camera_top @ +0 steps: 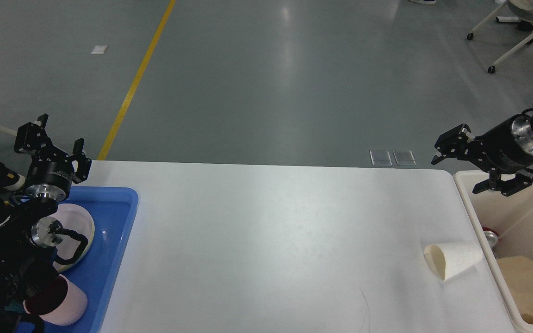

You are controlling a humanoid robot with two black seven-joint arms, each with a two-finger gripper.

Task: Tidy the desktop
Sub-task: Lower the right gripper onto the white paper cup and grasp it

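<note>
Bin (467,194) contents partly cut off, perhaps can

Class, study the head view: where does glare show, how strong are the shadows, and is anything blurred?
Head view: a pale streak of glare runs down the grey floor; the desktop carries a soft sheen; the fallen paper cup casts only a faint shadow; both the left tool and the right tool look sharp.

Feed's bright and even, lit from overhead. I get soft glare streaks on the grey floor (289,51) and a sheen on the white surface (271,231). Everything's sharp, shadows faint.
</note>
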